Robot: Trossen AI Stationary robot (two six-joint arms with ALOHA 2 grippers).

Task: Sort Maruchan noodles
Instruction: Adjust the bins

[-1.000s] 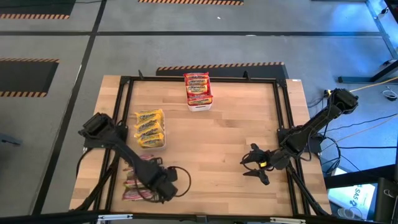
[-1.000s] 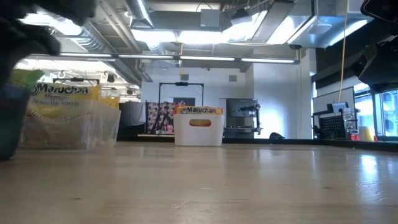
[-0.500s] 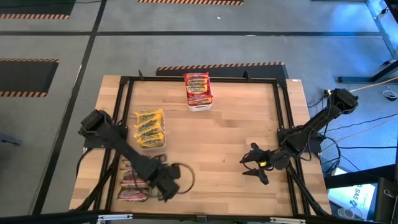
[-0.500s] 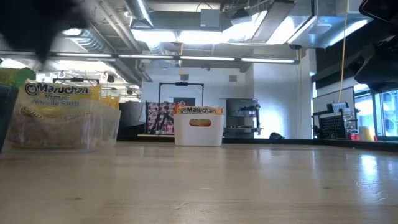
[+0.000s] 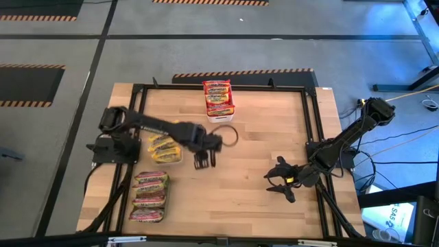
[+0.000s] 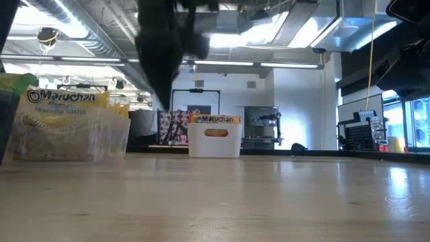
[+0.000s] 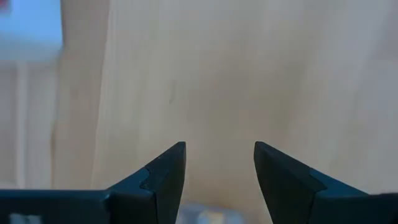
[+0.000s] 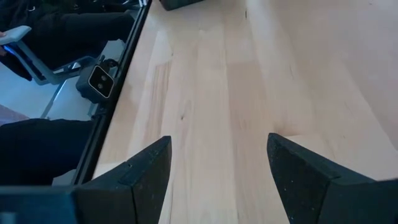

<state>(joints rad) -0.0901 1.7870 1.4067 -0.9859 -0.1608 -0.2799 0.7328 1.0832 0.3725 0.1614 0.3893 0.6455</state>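
The Maruchan noodles lie in three groups. Red-banded packets (image 5: pixel 218 96) fill a white bin (image 5: pixel 220 118) at the far middle. Yellow packets (image 5: pixel 164 140) sit in a clear bin (image 6: pixel 101 138) at the left. Green and pink ones (image 5: pixel 149 195) lie stacked on a dark tray at the near left. My left gripper (image 5: pixel 205 163) hangs open and empty over bare wood (image 7: pixel 217 93), just right of the clear bin, fingers pointing down. My right gripper (image 5: pixel 281 184) waits open and empty near the table's right edge.
A black frame rail (image 5: pixel 312 123) runs round the tabletop. The wide middle of the table (image 5: pixel 254 144) is bare wood. In the right wrist view a dark-clothed person and a chair (image 8: pixel 37 43) show beyond the table's edge.
My left gripper has swung from the dark tray at the near left toward the far and right side, rising a little. It now hangs beside the clear bin near the table's middle, still open and empty. The tray's packets, earlier partly under the arm, now show in full.
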